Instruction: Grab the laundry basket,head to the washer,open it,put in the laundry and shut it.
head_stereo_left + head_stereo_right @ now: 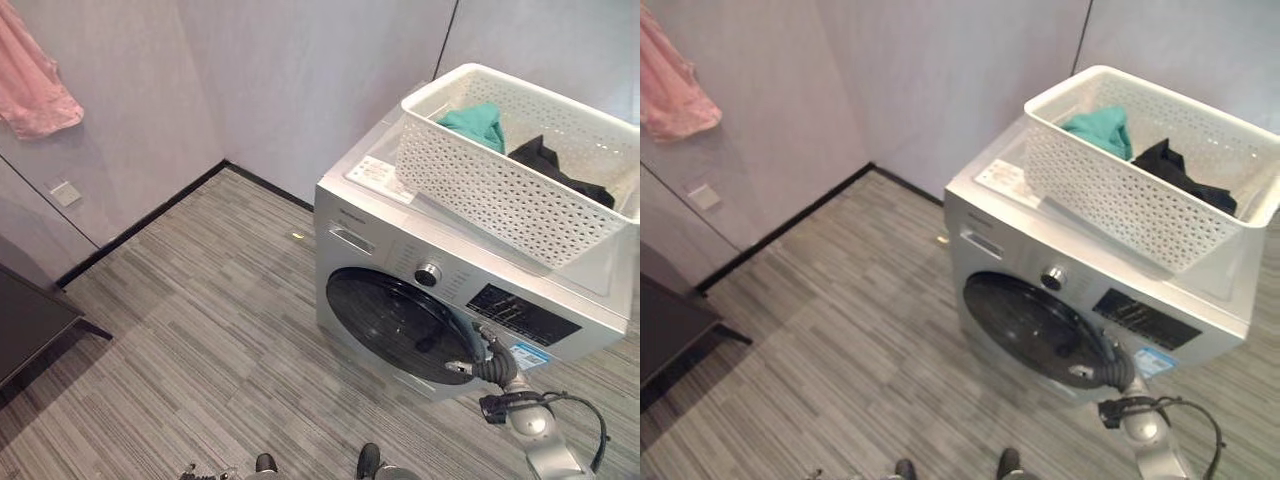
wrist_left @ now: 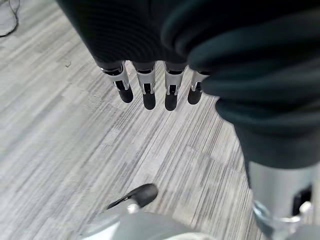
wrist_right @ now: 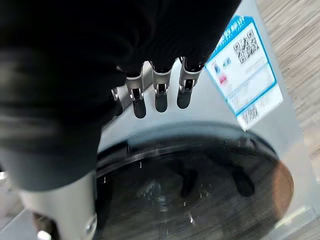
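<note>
Left eye view showed the white laundry basket [image 1: 515,160] already set on top of the washer [image 1: 400,215], with a teal garment [image 1: 475,124] and a dark garment [image 1: 548,158] lying inside it. The round dark door [image 1: 398,323] was closed, so the step in hand looked to be opening it. The right hand [image 1: 478,358] was at the door's right edge, just below the control panel and beside a blue sticker [image 3: 243,75]; in its wrist view the fingers [image 3: 160,95] hung fairly straight and apart, just above the door's rim, clamped on nothing. The left hand [image 2: 150,70] hung low over the grey floor [image 1: 200,330], fingers straight and holding nothing.

To do this step well, the right hand would likely need to hook its fingers behind the rim at the latch side and pull outward along the door's swing, not straight down. A pink cloth [image 1: 32,75] hung on the wall, well apart from the washer.
</note>
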{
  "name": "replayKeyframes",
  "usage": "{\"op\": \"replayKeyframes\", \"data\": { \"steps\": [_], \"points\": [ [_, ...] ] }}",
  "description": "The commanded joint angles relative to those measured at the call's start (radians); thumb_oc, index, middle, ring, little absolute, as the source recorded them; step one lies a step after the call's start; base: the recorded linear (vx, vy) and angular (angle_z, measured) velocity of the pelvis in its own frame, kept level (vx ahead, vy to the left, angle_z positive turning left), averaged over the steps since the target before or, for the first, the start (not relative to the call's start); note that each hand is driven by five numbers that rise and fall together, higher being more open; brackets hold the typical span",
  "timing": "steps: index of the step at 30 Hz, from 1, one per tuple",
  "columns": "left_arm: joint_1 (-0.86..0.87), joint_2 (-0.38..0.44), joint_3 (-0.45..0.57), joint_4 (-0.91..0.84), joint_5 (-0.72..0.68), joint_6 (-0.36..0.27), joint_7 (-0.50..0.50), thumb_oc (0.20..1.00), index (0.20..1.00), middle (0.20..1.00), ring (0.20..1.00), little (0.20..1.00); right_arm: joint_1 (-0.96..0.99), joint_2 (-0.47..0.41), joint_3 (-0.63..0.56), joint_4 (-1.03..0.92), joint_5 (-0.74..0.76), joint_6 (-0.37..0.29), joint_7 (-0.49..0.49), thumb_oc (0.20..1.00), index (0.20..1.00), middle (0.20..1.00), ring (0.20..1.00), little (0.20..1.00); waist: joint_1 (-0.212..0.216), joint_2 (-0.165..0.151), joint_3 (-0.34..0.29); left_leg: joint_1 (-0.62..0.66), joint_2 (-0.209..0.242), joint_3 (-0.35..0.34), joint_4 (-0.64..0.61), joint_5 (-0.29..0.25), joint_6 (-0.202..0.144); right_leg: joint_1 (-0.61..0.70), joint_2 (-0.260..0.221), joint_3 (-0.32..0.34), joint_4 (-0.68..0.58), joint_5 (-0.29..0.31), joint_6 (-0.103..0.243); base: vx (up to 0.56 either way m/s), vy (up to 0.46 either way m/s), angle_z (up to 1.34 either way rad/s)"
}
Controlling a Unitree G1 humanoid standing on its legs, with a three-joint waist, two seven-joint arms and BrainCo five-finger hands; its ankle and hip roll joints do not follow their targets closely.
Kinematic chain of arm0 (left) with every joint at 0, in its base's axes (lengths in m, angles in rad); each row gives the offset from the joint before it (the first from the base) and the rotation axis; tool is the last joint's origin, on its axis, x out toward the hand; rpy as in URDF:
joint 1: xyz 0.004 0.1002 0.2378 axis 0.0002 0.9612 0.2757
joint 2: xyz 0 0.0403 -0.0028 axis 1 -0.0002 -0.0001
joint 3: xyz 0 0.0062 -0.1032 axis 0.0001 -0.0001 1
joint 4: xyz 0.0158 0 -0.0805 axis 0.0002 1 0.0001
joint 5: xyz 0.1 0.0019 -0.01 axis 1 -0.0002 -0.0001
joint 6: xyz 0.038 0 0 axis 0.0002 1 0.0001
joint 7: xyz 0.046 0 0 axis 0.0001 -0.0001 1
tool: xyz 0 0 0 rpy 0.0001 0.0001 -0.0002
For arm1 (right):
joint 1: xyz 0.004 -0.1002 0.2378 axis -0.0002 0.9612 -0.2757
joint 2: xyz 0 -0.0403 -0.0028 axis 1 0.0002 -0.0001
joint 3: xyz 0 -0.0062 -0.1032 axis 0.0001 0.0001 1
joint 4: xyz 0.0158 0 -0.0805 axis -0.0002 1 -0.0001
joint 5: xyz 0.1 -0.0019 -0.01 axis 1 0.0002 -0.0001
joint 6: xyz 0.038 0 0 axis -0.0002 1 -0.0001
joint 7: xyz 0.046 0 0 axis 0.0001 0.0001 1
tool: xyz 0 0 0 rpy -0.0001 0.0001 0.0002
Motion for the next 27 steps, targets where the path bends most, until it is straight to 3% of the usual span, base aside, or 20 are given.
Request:
{"op": "replayKeyframes", "data": {
  "steps": [1, 5, 13, 27],
  "points": [
    [-0.037, 0.006, -0.045, -0.022, -0.067, -0.029, 0.007, 1.0, 1.0, 1.0, 1.0, 1.0, 0.004, -0.07, -0.04, -0.045, -0.076, -0.037, 0.003, 1.0, 1.0, 1.0, 1.0, 1.0, -0.018, 0.009, 0.0, -0.001, 0.077, -0.064, -0.012, -0.001, 0.009, 0.029, -0.049, 0.009, 0.058, -0.163, 0.04, 0.1, -0.039, -0.35],
    [-0.023, 0.011, -0.064, -0.117, -0.095, -0.05, -0.014, 1.0, 1.0, 1.0, 1.0, 1.0, 0.004, -0.096, -0.046, -0.005, -0.096, -0.035, -0.002, 1.0, 1.0, 1.0, 1.0, 1.0, -0.026, 0.032, -0.006, 0.034, 0.085, -0.041, -0.078, 0.006, -0.008, 0.033, -0.045, 0.009, 0.06, -0.183, 0.047, 0.09, -0.002, 0.18],
    [-0.007, 0.028, -0.118, -0.276, -0.153, -0.088, -0.042, 1.0, 1.0, 1.0, 1.0, 1.0, -0.136, -0.174, -0.011, 0.13, -0.139, -0.019, -0.037, 1.0, 1.0, 1.0, 1.0, 1.0, -0.03, 0.09, 0.027, 0.006, 0.04, -0.036, -0.162, 0.016, -0.011, -0.04, -0.082, -0.004, 0.061, -0.159, 0.065, -0.01, 0.047, 0.1],
    [0.008, 0.031, -0.141, -0.281, -0.201, -0.13, -0.036, 1.0, 1.0, 1.0, 1.0, 1.0, -0.353, -0.122, 0.168, 0.296, -0.121, -0.048, -0.069, 1.0, 1.0, 1.0, 1.0, 1.0, 0.003, 0.144, 0.09, -0.071, -0.017, -0.031, -0.196, 0.0, 0.008, -0.145, -0.14, 0.012, 0.056, -0.102, 0.095, -0.02, 0.048, 0.01]
  ]
}}
